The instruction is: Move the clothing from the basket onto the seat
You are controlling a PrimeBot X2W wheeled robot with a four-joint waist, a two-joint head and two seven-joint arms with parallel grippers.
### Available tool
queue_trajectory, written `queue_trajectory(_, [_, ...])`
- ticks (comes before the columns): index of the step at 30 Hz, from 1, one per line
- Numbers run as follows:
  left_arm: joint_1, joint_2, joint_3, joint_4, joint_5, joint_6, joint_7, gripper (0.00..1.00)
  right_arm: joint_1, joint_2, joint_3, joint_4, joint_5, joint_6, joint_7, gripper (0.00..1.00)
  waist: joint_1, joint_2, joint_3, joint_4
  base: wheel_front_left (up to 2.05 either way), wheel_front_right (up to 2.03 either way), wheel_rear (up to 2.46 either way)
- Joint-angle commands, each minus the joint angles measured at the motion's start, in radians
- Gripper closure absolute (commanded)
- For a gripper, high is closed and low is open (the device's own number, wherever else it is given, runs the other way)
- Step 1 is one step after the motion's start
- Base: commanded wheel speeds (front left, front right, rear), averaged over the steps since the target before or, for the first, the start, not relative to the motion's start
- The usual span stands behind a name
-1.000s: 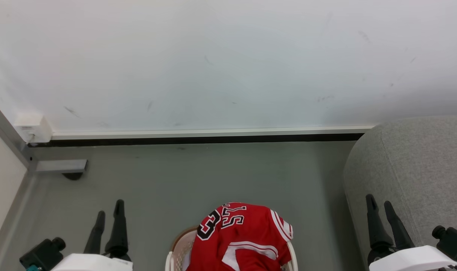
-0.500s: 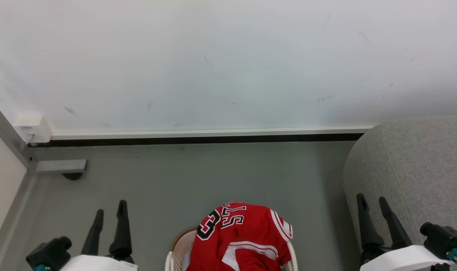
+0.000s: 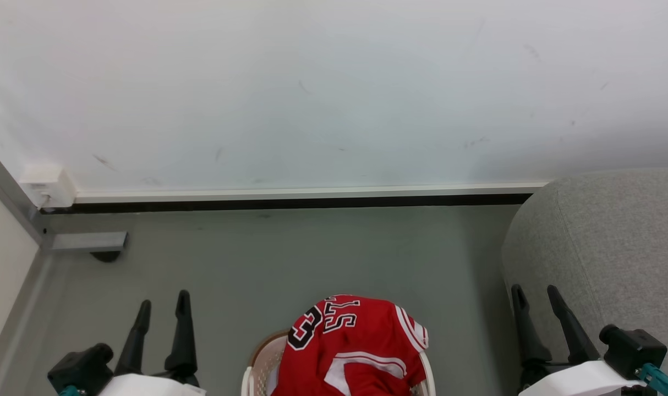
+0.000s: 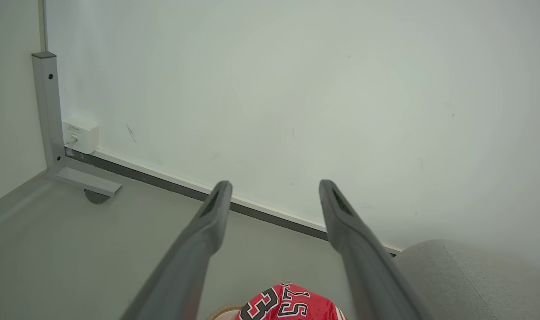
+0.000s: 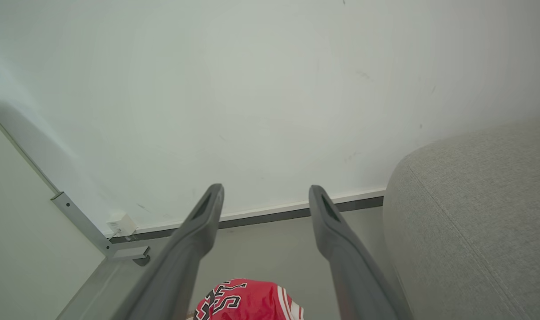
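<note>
Clothing (image 3: 350,346), red with white stripes, sits heaped in the basket (image 3: 259,371), close to the robot. The left gripper (image 3: 164,298) hangs on one side and the right gripper (image 3: 533,287) on the other, both with jaws wide apart and holding nothing. The big grey seat (image 3: 614,247) stands on the right. Farther off are the floor (image 3: 284,258) and the white wall (image 3: 334,82).

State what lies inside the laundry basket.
A crumpled red jersey with white trim and black-and-white lettering is heaped in the cream laundry basket, rising above its rim. It covers whatever lies beneath, so further contents cannot be seen.
</note>
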Motion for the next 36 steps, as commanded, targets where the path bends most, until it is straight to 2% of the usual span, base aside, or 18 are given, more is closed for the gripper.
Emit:
queue_trajectory(1, [0.006, 0.009, 0.000, -0.011, 0.034, -0.001, -0.012, 0.00, -0.023, -0.011, 0.006, -0.006, -0.026, -0.001, -0.010, 0.00, 0.0000, 0.0000, 0.000, 0.000, 0.00, 0.00, 0.00])
queue_trajectory(36, [0.021, 0.002, 0.004, -0.023, 0.307, 0.004, -0.081, 0.00, -0.038, -0.011, 0.065, -0.013, -0.241, -0.002, -0.079, 0.00, 0.0000, 0.0000, 0.000, -0.004, 0.00, 0.00, 0.00])
